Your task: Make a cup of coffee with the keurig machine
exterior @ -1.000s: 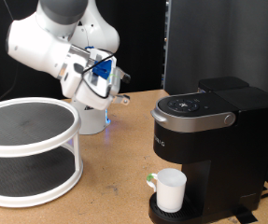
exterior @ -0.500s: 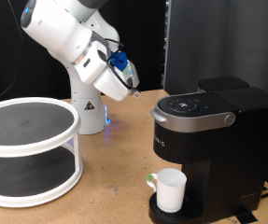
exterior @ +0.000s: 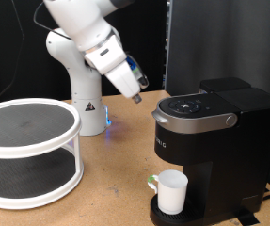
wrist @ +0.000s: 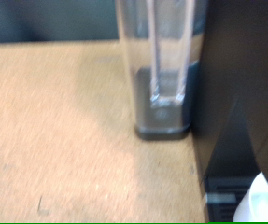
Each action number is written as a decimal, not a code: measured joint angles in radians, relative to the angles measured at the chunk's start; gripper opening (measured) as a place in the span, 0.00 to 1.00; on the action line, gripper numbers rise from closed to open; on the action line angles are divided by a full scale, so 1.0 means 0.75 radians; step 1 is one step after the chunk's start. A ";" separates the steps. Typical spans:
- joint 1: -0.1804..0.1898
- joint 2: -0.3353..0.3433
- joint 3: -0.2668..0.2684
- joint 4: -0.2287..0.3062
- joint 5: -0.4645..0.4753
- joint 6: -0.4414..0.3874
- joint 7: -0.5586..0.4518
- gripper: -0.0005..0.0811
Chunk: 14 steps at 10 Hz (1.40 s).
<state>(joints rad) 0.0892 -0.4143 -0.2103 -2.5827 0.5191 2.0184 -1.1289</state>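
A white robot arm reaches over a wooden table in the exterior view. Its gripper hangs in the air, angled down towards the exterior view's right, just beside the upper corner of the coffee machine and not touching it. The jaws are too small and blurred here to tell whether they are apart or together, and nothing shows between them.

The black coffee machine stands at the exterior view's right, its silver-rimmed lid closed. The white cup sits upright on the machine's round drip tray, under the spout, handle towards the exterior view's left.

A white two-tier round rack stands at the exterior view's left, well apart from the machine.

The wrist view is blurred: it shows the tabletop, a clear water tank against the machine's dark side, and a white edge at one corner.
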 joint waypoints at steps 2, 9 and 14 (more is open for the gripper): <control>-0.003 -0.008 0.031 0.040 -0.028 -0.072 0.091 0.99; -0.002 -0.013 0.120 0.169 -0.292 -0.079 0.093 0.99; -0.002 0.038 0.171 0.340 -0.296 -0.139 0.224 0.99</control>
<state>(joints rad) 0.0878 -0.3861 -0.0821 -2.3278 0.2972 1.9142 -0.9611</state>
